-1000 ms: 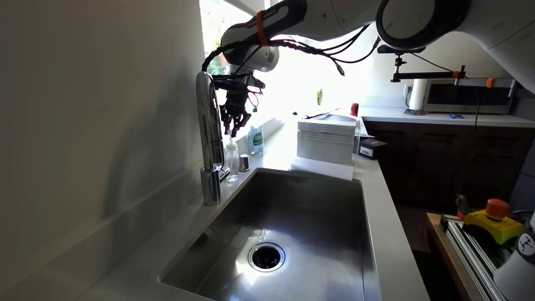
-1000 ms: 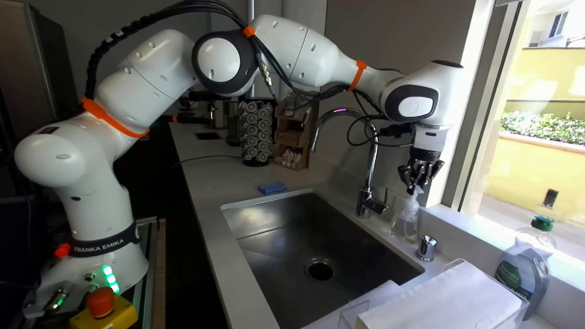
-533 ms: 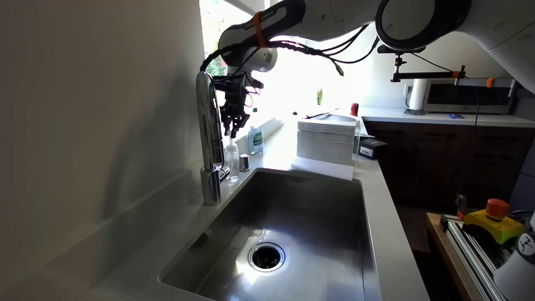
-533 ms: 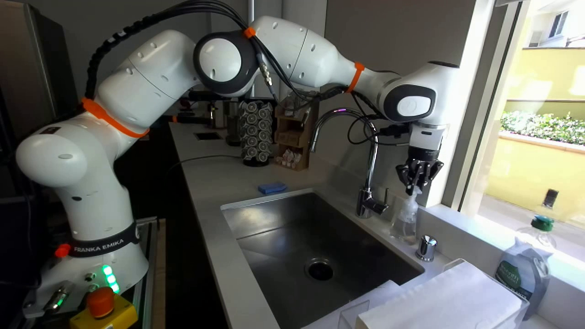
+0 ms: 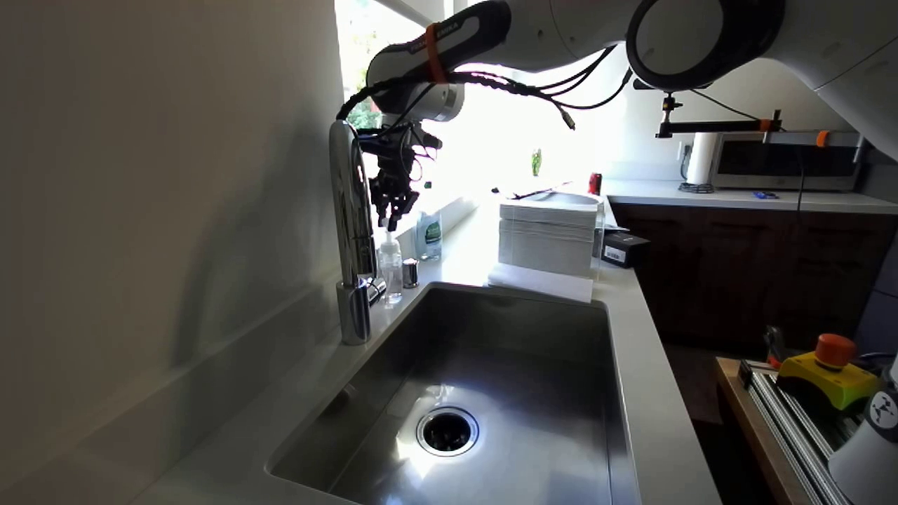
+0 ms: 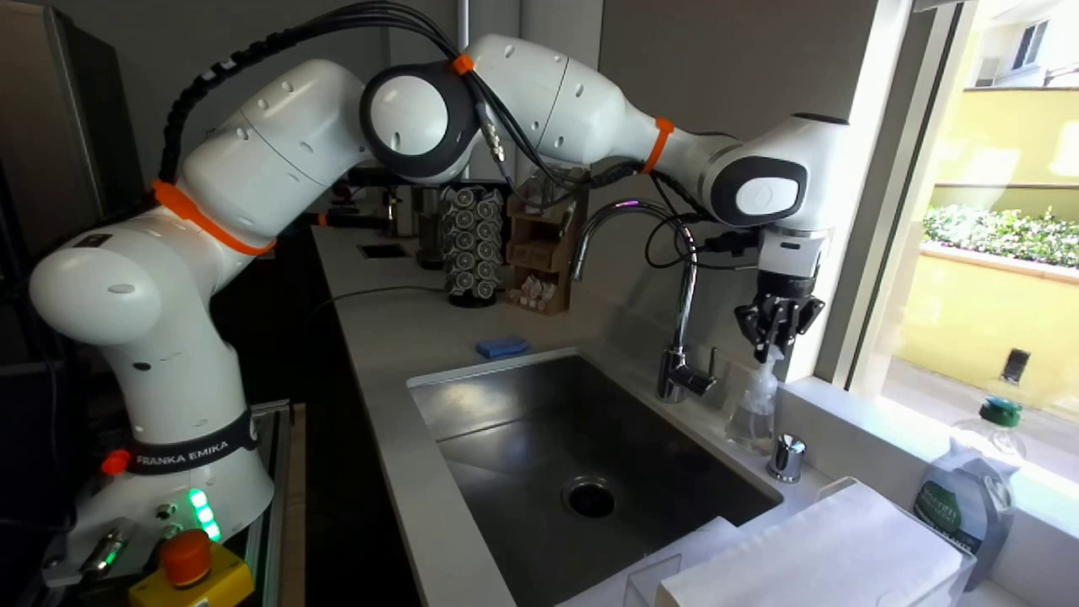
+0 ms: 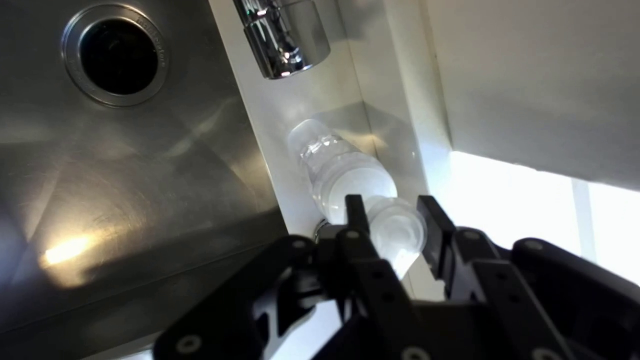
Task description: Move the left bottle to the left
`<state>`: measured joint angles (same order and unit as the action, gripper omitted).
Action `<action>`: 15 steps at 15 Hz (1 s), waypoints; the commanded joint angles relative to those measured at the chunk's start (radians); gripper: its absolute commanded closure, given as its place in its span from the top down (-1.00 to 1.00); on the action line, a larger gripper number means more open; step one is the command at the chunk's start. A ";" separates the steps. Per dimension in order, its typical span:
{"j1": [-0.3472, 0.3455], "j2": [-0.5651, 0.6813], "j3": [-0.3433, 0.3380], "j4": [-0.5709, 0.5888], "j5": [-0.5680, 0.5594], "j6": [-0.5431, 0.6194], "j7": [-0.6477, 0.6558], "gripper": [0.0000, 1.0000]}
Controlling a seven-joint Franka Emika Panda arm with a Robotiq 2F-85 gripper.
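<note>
The fingers (image 7: 356, 212) of the gripper (image 7: 391, 212), right of centre in the wrist view, were drawn in against both sides of the pump head (image 7: 399, 230), and we saw them gripping the clear pump bottle (image 7: 337, 162) by it. In an exterior view we found this bottle right of centre, roughly upright; we could not tell whether its base touched the counter (image 6: 388, 337). Just left of it rose the chrome faucet (image 6: 673, 371); near its lower right was a chrome cap (image 6: 786, 459). The steel sink (image 6: 514, 489) filled the lower centre, and a green-capped plastic bottle (image 6: 965, 497) occupied the lower right.
</note>
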<state>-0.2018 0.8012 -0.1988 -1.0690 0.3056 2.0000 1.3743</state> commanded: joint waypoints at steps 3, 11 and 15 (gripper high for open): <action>0.006 0.037 -0.011 0.067 -0.024 -0.025 0.025 0.11; 0.012 0.007 -0.010 0.051 -0.037 -0.014 0.009 1.00; 0.007 -0.025 -0.005 0.027 -0.046 -0.023 -0.030 1.00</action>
<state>-0.1965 0.8019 -0.2021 -1.0272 0.2721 2.0000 1.3711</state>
